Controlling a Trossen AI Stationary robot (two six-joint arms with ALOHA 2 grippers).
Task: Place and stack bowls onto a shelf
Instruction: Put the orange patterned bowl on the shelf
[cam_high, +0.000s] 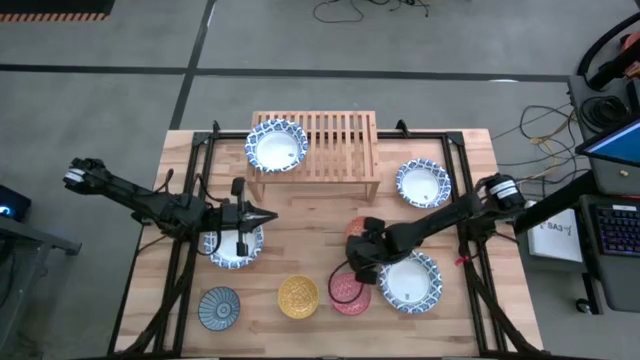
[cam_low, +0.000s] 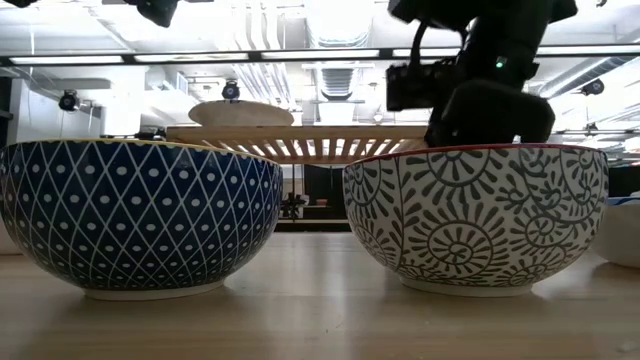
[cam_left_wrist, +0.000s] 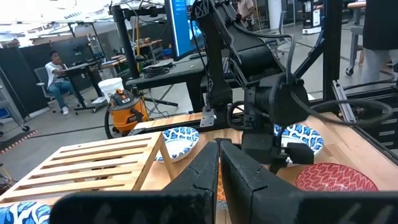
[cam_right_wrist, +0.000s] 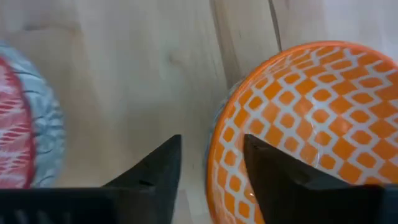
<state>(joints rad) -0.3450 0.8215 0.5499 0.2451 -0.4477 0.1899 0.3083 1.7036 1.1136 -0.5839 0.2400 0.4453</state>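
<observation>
From above, the shelf (cam_high: 315, 146) stands at the far middle of the table (cam_high: 470, 150), with one white blue-rimmed bowl (cam_high: 277, 146) resting on its left end. A second white bowl (cam_high: 423, 183) sits on the table just right of the shelf, a third (cam_high: 409, 281) lies near the front right, and a fourth (cam_high: 236, 246) lies at mid-left, partly under the left arm. Along the front edge run the grey-blue bowl (cam_high: 219, 307), the yellow bowl (cam_high: 298, 296) and the red bowl (cam_high: 349, 292). The left gripper (cam_high: 266, 215) hangs over the table in front of the shelf's left end, its fingers pressed together to a point, holding nothing. The right gripper (cam_high: 357, 262) reaches in from the right and is lowered at the near rim of the orange bowl, covering most of the bowl (cam_high: 356, 231). At table height, a blue diamond-patterned bowl (cam_low: 140, 215) and a grey flower-patterned bowl (cam_low: 475, 217) fill the foreground; the shelf (cam_low: 300, 142) shows behind them, and the right arm (cam_low: 480, 80) descends behind the grey-patterned bowl. The left wrist view looks past its closed fingers (cam_left_wrist: 205, 174) to the shelf (cam_left_wrist: 87, 165), the red bowl (cam_left_wrist: 336, 177) and the other arm. In the right wrist view the fingers (cam_right_wrist: 158, 162) stand spread, one on each side of the orange bowl's (cam_right_wrist: 311, 124) rim, with the red bowl (cam_right_wrist: 25, 124) beside it.
</observation>
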